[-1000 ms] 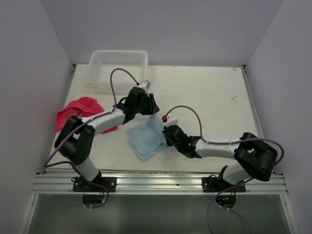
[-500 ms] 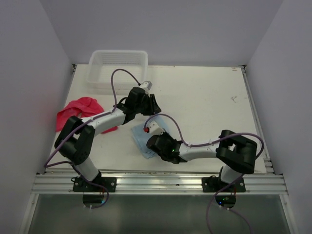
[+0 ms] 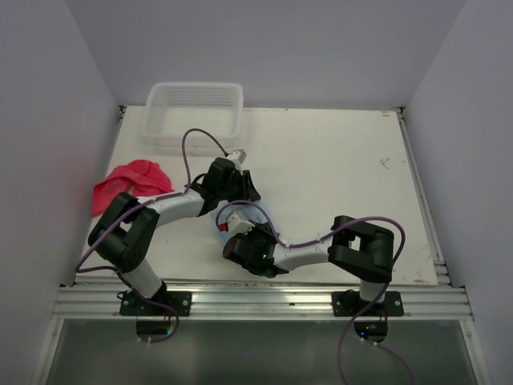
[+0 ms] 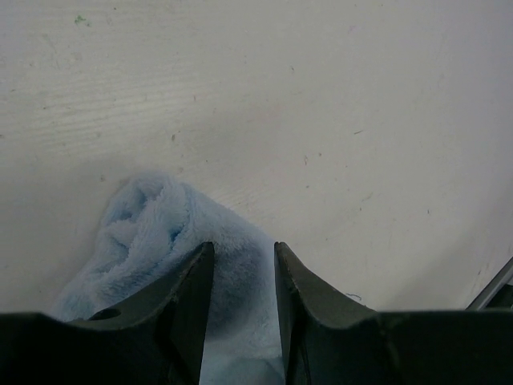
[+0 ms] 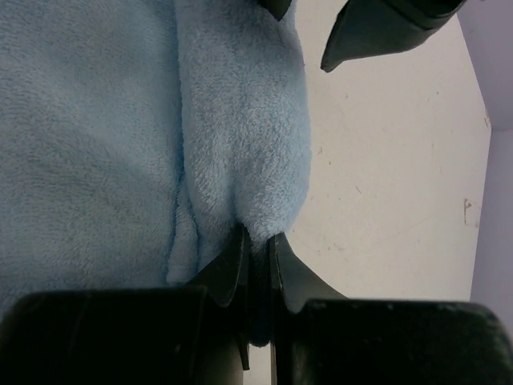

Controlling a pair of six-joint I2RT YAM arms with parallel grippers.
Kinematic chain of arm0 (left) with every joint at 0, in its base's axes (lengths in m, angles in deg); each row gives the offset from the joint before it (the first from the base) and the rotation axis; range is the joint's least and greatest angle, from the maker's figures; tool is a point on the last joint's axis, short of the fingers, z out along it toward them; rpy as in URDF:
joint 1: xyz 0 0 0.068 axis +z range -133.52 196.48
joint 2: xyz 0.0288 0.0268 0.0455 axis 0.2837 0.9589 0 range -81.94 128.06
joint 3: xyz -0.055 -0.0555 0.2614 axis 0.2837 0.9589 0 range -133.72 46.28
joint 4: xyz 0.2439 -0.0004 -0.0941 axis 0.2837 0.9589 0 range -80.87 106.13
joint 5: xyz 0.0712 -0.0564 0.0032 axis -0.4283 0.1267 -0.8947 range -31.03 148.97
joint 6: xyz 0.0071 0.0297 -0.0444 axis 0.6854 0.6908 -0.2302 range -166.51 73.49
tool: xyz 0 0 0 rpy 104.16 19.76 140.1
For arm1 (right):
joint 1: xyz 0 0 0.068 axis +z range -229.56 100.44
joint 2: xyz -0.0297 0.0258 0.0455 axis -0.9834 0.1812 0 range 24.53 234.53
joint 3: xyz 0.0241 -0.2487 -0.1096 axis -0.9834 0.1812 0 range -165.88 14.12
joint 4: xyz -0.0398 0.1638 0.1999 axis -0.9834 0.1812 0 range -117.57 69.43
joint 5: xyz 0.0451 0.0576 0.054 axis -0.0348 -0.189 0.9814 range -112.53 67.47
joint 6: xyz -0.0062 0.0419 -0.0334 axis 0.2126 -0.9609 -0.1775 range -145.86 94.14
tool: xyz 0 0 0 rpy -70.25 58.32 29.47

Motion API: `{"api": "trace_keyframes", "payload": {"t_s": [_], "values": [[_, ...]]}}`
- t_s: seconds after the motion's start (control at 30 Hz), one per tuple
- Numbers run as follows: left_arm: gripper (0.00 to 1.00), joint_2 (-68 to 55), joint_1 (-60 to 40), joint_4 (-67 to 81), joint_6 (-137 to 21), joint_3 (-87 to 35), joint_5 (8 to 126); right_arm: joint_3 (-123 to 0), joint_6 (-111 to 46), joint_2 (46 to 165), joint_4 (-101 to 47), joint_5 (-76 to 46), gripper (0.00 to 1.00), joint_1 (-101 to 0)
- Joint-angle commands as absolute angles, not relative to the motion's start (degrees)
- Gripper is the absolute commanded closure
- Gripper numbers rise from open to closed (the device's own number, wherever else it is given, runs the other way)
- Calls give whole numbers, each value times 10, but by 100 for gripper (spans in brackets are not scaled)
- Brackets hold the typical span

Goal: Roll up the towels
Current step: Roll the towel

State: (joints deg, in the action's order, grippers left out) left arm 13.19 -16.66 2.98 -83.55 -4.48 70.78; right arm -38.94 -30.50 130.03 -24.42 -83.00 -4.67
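Observation:
The light blue towel (image 5: 96, 120) lies bunched on the table between the two arms, and in the top view they cover most of it. My right gripper (image 5: 256, 237) is shut on a folded edge of it, the fold rising from the fingertips. My left gripper (image 4: 243, 247) is part open above a thick rolled part of the same towel (image 4: 144, 233), not holding it. The left fingers (image 5: 365, 32) show at the top of the right wrist view. The pinkish-red towel (image 3: 128, 183) lies crumpled at the table's left edge, away from both grippers.
A clear plastic basket (image 3: 195, 112) stands at the back left of the white table (image 3: 345, 160). Walls enclose the table on three sides. The right arm (image 3: 361, 245) is bent far leftward along the front edge, its cable looping over the towel.
My right gripper has turned almost in place, drawing the blue towel's edge over itself, so the spread towel is now bunched and mostly hidden. The left gripper shifted slightly nearer.

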Motion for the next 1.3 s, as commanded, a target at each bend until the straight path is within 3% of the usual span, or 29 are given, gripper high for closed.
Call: {"api": "trace_keyframes", "payload": {"t_s": [0.0, 0.13, 0.23, 0.47, 0.8, 1.07, 1.27], "values": [[60, 113, -169, -3, -832, -22, 693, -410, -317, 1313, -218, -825, 100, -45], [60, 146, -167, 19, -809, -25, 662, -412, -324, 1306, -214, -809, 99, -45], [61, 159, -167, 14, -809, -17, 653, -407, -340, 1290, -216, -804, 91, -45], [61, 168, -167, 7, -812, -11, 651, -382, -375, 1215, -241, -766, 58, -48], [61, 172, -165, 16, -796, -19, 641, -339, -409, 1074, -248, -704, 51, -79], [61, 164, -164, 16, -797, -15, 642, -240, -561, 969, -330, -404, 46, -257], [61, 164, -164, 16, -797, -14, 641, -207, -620, 980, -380, -298, 44, -337]]}}
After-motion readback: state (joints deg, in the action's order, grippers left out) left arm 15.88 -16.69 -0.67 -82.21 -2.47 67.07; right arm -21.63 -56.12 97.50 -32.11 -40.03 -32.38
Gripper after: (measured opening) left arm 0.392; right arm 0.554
